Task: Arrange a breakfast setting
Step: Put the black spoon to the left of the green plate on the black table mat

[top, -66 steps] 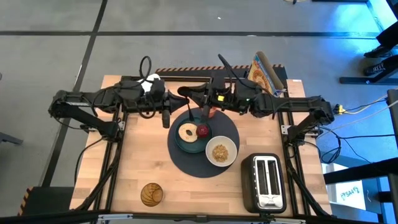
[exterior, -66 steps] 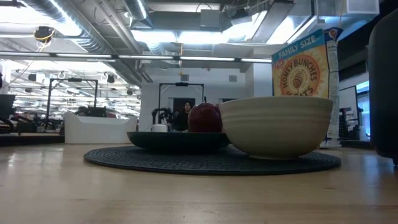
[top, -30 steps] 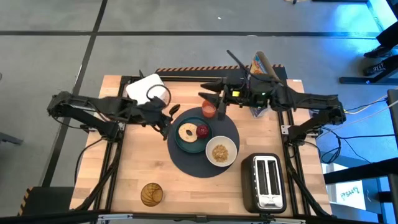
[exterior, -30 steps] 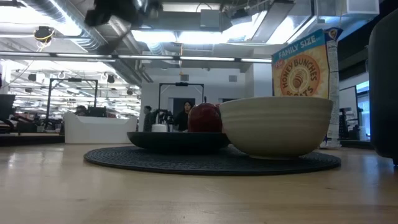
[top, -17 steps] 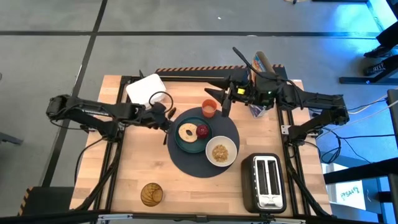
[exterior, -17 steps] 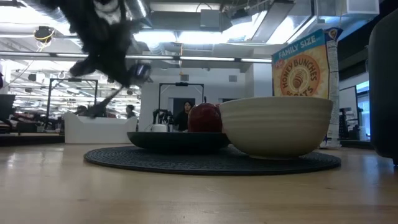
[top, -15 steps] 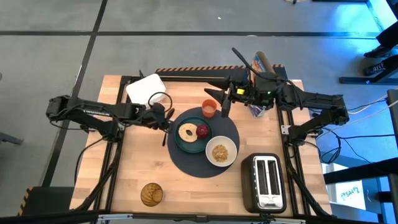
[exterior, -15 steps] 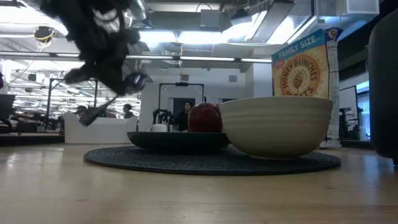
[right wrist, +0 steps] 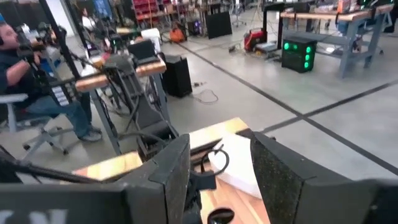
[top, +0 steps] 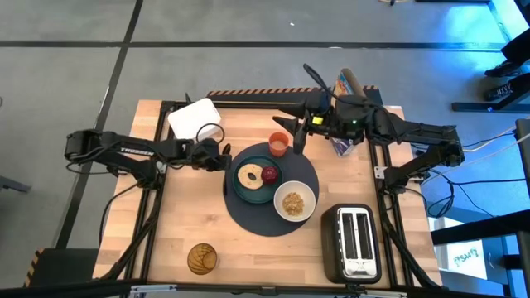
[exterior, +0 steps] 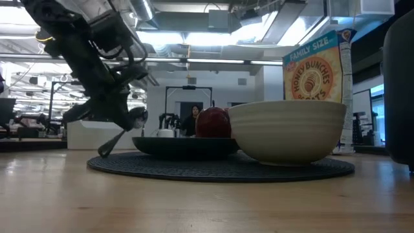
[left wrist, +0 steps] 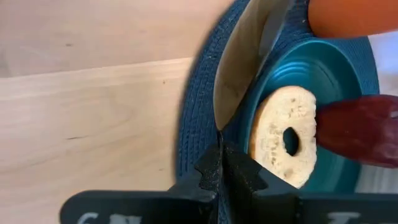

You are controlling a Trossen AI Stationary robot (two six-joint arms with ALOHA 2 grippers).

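A round dark-blue placemat (top: 248,217) lies mid-table. On it stand a teal plate (top: 238,193) with a tan bagel (top: 247,176) and a red fruit (top: 270,174), a white bowl (top: 294,201) and, at its far edge, an orange cup (top: 279,144). My left gripper (top: 224,163) is low at the placemat's left edge, shut on a metal utensil (left wrist: 249,56). My right gripper (top: 298,135) is open and empty, just right of the cup and above it. My left gripper pinches the utensil (left wrist: 219,138) partway along between its two fingers. The flat blade runs on forward from the fingertips, over the placemat's edge, left of the plate. In the low view the utensil (exterior: 110,145) slants down below the gripper; whether its tip touches the mat I cannot tell.
A toaster (top: 356,242) stands at the near right, a cereal box (top: 346,95) at the far right, a white box (top: 192,117) at the far left and a round wooden piece (top: 201,257) near the front edge. Bare wood lies left of the placemat.
My left gripper has come down from high above to just over the table at the placemat's left edge, still shut on the utensil, which now slants down toward the mat. My right gripper has moved a little toward the table's right edge.
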